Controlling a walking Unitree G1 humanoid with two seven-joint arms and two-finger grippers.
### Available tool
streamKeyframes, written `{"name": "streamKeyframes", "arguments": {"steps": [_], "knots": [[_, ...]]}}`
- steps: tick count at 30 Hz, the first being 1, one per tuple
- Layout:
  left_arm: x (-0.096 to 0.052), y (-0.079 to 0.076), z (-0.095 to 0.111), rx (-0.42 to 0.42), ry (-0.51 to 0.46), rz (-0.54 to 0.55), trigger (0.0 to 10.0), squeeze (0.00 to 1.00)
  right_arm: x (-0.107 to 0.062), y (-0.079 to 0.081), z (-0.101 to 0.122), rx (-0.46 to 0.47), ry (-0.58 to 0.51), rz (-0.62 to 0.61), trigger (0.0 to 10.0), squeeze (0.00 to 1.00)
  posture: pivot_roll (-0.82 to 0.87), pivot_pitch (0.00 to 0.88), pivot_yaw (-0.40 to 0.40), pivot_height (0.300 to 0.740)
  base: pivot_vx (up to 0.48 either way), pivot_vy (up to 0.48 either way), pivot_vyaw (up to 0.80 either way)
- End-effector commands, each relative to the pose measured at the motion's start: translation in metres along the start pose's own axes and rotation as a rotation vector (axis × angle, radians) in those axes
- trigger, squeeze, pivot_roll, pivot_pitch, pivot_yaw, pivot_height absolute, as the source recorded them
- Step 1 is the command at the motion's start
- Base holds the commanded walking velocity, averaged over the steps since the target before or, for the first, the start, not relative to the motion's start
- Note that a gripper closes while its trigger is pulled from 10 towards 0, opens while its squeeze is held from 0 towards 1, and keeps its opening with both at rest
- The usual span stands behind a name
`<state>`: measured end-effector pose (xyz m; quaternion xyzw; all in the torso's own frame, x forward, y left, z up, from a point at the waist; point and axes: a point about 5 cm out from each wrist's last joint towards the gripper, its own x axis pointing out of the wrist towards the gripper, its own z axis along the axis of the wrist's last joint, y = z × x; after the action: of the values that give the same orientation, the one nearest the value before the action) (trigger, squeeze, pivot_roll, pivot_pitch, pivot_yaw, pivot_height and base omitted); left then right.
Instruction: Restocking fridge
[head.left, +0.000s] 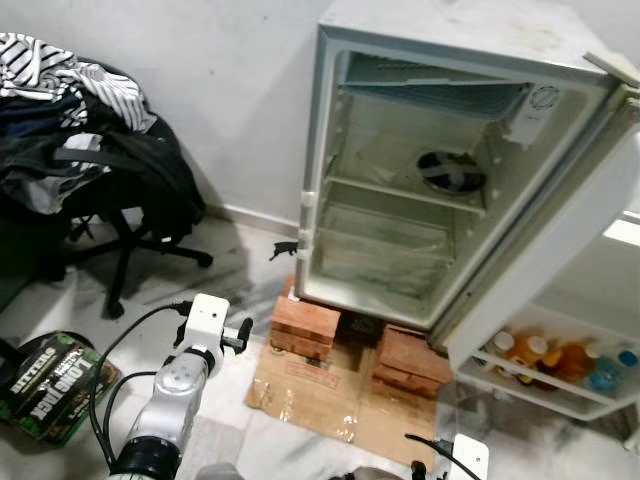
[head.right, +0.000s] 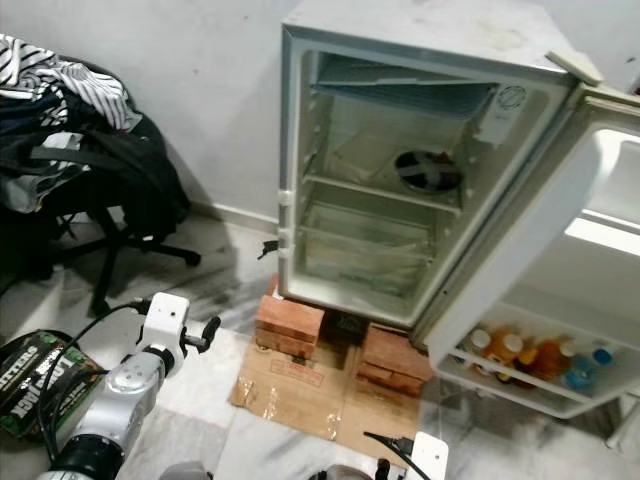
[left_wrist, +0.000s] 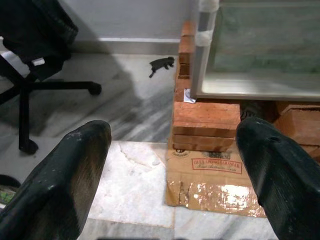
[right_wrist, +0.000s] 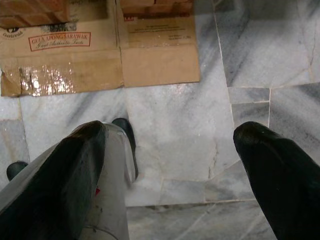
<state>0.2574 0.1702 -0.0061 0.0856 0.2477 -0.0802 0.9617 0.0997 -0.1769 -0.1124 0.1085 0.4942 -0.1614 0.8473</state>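
The fridge (head.left: 430, 190) is standing at about twelve to one o'clock from the robot, its door (head.left: 560, 270) hanging wide open toward two o'clock. Its cabinet is resting on stacks of red bricks (head.left: 305, 325), and these are sitting on a flattened sheet of cardboard (head.left: 320, 390) lying on the grey marble floor (right_wrist: 200, 125). Inside, a dark round dish (head.left: 452, 172) is sitting on the upper wire shelf, toward the right of the compartment; the lower shelves are showing nothing I can make out. In the bottom rack of the door, a row of bottles (head.left: 555, 358) is standing upright, some with orange contents and one blue-capped.

At ten o'clock an office chair (head.left: 95, 190) is standing against the wall, piled with dark bags and a striped cloth (head.left: 60, 70). At eight o'clock a dark green box (head.left: 55, 385) is lying on the floor beside the left arm.

The left gripper (left_wrist: 172, 165) is hanging low in front of the bricks and the cardboard edge, its two black fingers (left_wrist: 65, 175) spread wide and gripping nothing. The right gripper (right_wrist: 170, 165) is pointing down at bare floor tiles just short of the cardboard, its fingers (right_wrist: 280, 170) likewise spread apart and empty.
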Motion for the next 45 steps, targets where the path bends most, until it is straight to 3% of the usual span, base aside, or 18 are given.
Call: {"name": "streamKeyframes", "arguments": {"steps": [1, 34, 45], "knots": [[0.0004, -0.0023, -0.0005, 0.002, 0.002, -0.006, 10.0, 0.0, -0.0339, 0.16, 0.2174, -0.258, -0.615, 0.528, 10.0, 0.0, 0.09, 0.0, -0.07, 0.74, 0.0, -0.386, 0.0], [0.0017, -0.0041, -0.0005, 0.029, 0.011, 0.001, 10.0, 0.0, -0.033, 0.1593, 0.2176, -0.268, -0.603, 0.524, 10.0, 0.0, 0.09, 0.0, -0.075, 0.74, 0.0, -0.464, 0.0], [0.0015, -0.004, -0.0002, 0.051, 0.007, 0.019, 10.0, 0.0, -0.0329, 0.1603, 0.2174, -0.28, -0.596, 0.524, 10.0, 0.0, 0.09, 0.0, -0.078, 0.74, 0.0, -0.29, 0.0]]}}
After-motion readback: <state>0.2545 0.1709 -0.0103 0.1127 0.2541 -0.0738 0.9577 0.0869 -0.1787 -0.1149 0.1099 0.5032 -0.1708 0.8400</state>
